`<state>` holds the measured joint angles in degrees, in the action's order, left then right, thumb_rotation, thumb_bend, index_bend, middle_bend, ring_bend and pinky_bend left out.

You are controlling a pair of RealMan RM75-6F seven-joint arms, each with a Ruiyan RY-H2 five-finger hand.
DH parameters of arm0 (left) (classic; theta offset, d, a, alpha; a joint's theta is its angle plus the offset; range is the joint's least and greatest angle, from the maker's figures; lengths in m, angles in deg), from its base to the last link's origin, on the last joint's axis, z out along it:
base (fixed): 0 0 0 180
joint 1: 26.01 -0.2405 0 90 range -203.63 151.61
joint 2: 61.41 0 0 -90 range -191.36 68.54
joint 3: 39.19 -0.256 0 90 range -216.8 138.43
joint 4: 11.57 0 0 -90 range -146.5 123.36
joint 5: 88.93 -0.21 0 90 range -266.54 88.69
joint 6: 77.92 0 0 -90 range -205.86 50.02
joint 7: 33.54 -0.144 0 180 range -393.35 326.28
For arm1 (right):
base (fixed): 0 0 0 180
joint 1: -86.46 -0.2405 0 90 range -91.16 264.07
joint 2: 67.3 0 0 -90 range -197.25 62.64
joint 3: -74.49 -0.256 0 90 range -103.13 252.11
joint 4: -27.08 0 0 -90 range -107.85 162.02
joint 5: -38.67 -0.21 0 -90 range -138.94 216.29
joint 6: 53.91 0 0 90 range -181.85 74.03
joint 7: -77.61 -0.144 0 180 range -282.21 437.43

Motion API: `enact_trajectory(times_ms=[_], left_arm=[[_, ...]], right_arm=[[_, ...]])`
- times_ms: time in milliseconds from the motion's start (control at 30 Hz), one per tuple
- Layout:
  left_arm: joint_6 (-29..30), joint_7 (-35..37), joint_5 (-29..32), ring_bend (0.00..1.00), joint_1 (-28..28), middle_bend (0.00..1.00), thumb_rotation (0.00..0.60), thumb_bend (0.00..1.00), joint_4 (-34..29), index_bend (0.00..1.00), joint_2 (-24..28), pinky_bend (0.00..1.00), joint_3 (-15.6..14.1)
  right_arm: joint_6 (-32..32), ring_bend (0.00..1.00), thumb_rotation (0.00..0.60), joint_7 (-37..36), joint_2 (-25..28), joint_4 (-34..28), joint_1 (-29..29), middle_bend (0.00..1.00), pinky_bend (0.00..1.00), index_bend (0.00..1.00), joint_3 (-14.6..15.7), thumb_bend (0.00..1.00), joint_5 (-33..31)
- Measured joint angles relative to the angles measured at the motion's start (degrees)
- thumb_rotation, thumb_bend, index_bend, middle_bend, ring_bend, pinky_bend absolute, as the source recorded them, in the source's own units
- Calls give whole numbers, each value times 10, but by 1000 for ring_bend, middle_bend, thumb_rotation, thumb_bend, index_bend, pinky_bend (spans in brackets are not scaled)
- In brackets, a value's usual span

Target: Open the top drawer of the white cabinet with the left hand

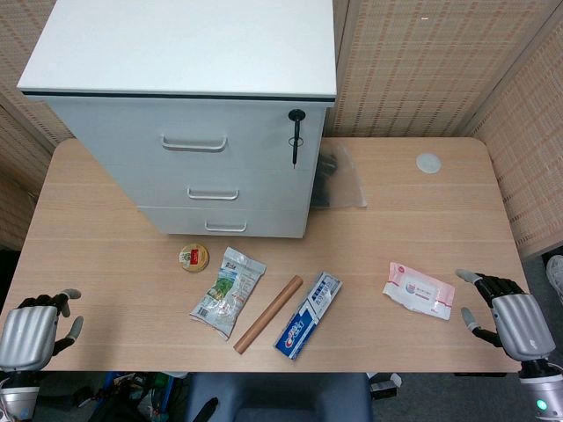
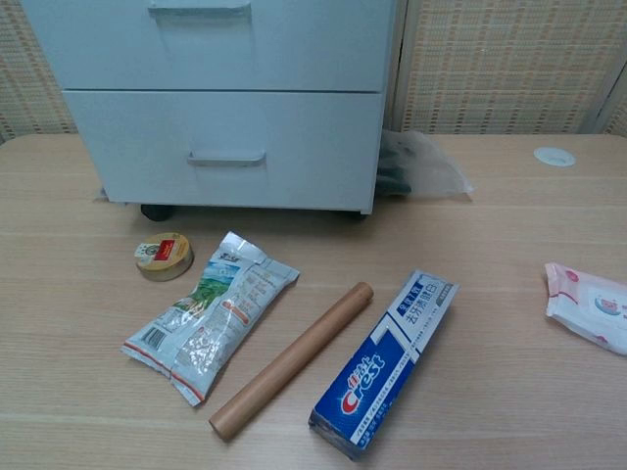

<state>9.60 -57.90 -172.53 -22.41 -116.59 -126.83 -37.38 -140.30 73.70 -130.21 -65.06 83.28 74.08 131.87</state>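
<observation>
The white cabinet [image 1: 189,105] stands at the back left of the table, its three drawers closed. Its top drawer [image 1: 189,132] has a curved silver handle [image 1: 193,143], and a black key [image 1: 296,132] hangs from the lock at the drawer's right end. My left hand [image 1: 33,330] hovers at the table's front left corner, far from the handle, fingers apart and holding nothing. At the front right edge, my right hand [image 1: 506,312] is likewise open and empty. The chest view shows only the lower drawers [image 2: 227,147] and neither hand.
In front of the cabinet lie a small round tin [image 1: 193,258], a snack packet [image 1: 227,290], a wooden rolling pin [image 1: 266,314] and a blue toothpaste box [image 1: 308,314]. A pink wipes pack [image 1: 420,288] lies near my right hand. A clear bag [image 1: 339,180] sits beside the cabinet.
</observation>
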Motion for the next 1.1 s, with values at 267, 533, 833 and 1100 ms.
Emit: enact_trajectory(times_ms=[267, 533, 833, 1100], left_arm=[[-3, 10, -4, 469, 2, 563, 600, 206, 2, 364, 0, 454, 0], [-5, 43, -24, 503, 10, 565, 600, 205, 4, 367, 6, 577, 3], [-3, 127, -78, 694, 54, 725, 600, 206, 19, 376, 29, 977, 43], [21, 223, -96, 854, 116, 877, 600, 223, 53, 388, 32, 1000, 125]], right_arm=[[-1, 305, 600, 2, 1, -1, 1, 315, 307, 228, 0, 350, -4], [-11, 305, 600, 6, 4, -4, 5, 315, 307, 228, -2, 351, -7], [-13, 306, 600, 7, 3, -5, 6, 315, 307, 228, -2, 350, -6], [-14, 305, 600, 6, 1, -5, 6, 315, 307, 228, 0, 350, -3]])
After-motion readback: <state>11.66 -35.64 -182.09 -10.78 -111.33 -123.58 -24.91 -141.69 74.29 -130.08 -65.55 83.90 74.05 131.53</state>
